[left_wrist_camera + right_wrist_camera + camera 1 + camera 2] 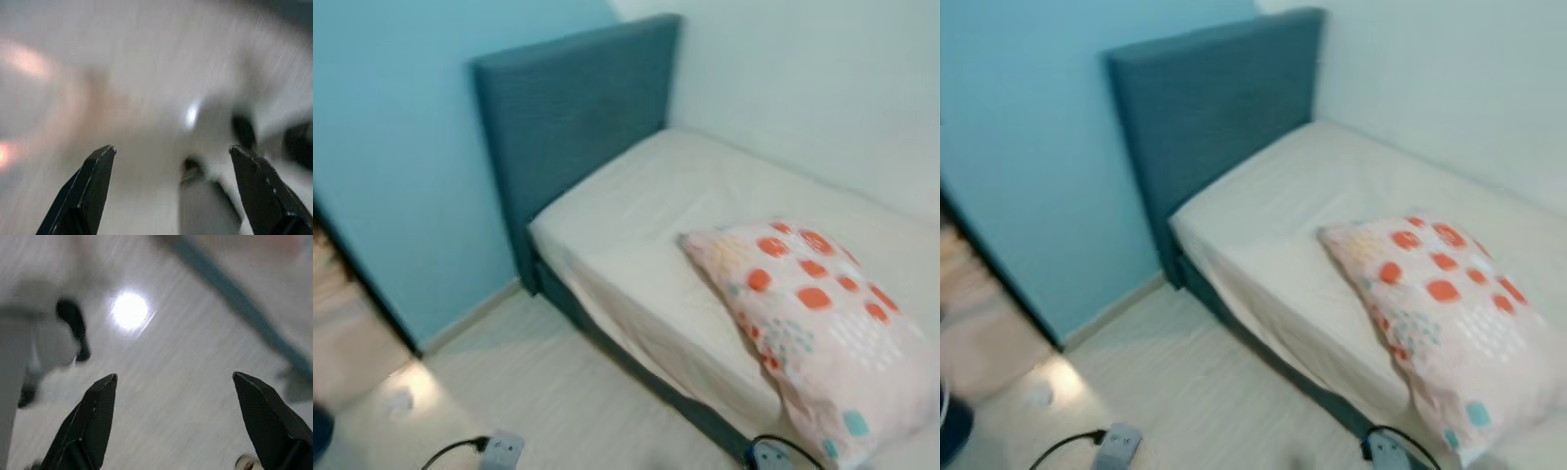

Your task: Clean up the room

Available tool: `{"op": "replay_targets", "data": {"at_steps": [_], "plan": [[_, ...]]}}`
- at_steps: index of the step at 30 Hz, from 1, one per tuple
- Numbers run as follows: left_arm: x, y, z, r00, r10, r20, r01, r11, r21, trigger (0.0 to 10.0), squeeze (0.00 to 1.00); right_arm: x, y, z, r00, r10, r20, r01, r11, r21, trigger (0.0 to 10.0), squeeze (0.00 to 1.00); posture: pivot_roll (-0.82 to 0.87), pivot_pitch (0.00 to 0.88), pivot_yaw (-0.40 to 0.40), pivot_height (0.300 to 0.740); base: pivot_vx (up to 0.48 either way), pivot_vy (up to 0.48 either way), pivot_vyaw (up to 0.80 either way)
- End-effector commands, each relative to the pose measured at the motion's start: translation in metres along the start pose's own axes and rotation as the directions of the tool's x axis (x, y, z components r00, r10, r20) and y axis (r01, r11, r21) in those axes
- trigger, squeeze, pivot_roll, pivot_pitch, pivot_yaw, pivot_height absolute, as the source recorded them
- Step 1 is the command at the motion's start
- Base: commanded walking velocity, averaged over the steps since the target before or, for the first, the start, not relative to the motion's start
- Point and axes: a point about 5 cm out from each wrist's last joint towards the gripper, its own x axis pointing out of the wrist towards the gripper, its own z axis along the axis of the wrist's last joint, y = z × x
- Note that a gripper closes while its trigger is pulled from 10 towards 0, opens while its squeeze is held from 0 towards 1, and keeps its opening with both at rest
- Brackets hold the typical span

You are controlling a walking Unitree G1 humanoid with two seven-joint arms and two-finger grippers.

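Note:
A pink pillow with orange and teal spots lies on the white mattress of a bed with a teal headboard. The pillow sits at the near right, its corner over the bed's edge. My left gripper hangs open over blurred pale floor. My right gripper is open too, above the shiny floor, with nothing between its fingers. Both wrist parts peek in at the bottom of the eye views.
A light blue wall stands left of the bed and a white wall behind it. A doorway opens at the far left. Pale wood floor runs between wall and bed. A small white bit lies near the doorway.

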Motion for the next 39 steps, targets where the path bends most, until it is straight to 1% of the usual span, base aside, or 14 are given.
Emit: {"op": "replay_targets", "data": {"at_steps": [1,5,9,28,35,39], "plan": [[-0.004,-0.002,-0.022,0.997,-0.019,-0.070,0.016,0.999,-0.039,10.0,0.00,0.000,0.006,0.000,1.000,0.014,0.004,-0.014,1.000,-0.002,10.0,0.00,-0.15,0.033,-0.019,0.740,0.266,0.000,-0.76],[-0.004,-0.004,-0.021,0.997,-0.033,-0.064,0.029,0.998,-0.059,10.0,0.00,0.000,0.006,0.000,1.000,0.013,0.003,-0.013,1.000,-0.003,10.0,0.00,-0.15,0.033,-0.019,0.740,0.266,0.000,-0.76],[-0.004,-0.004,-0.022,0.997,-0.032,-0.064,0.027,0.997,-0.079,10.0,0.00,0.000,0.006,0.000,1.000,0.012,0.002,-0.012,1.000,-0.004,10.0,0.00,-0.15,0.034,-0.017,0.740,0.000,0.000,-0.76],[-0.003,-0.002,-0.015,0.999,-0.023,-0.039,0.020,0.997,-0.068,10.0,0.00,0.000,0.006,-0.002,1.000,0.003,-0.006,-0.003,1.000,-0.008,10.0,0.00,-0.15,0.036,-0.015,0.740,0.000,0.000,-0.76],[-0.002,0.001,-0.012,1.000,-0.006,-0.027,0.004,0.996,-0.088,10.0,0.00,0.000,0.007,-0.002,1.000,0.004,0.002,-0.004,1.000,-0.004,10.0,0.00,-0.15,0.034,-0.013,0.740,0.000,0.000,-0.76],[-0.002,0.001,-0.009,1.000,-0.005,-0.020,0.003,0.995,-0.100,10.0,0.00,0.000,0.007,0.000,1.000,0.005,0.016,-0.004,1.000,-0.005,10.0,0.00,-0.15,0.034,-0.013,0.740,0.000,-0.392,-0.57]]}}
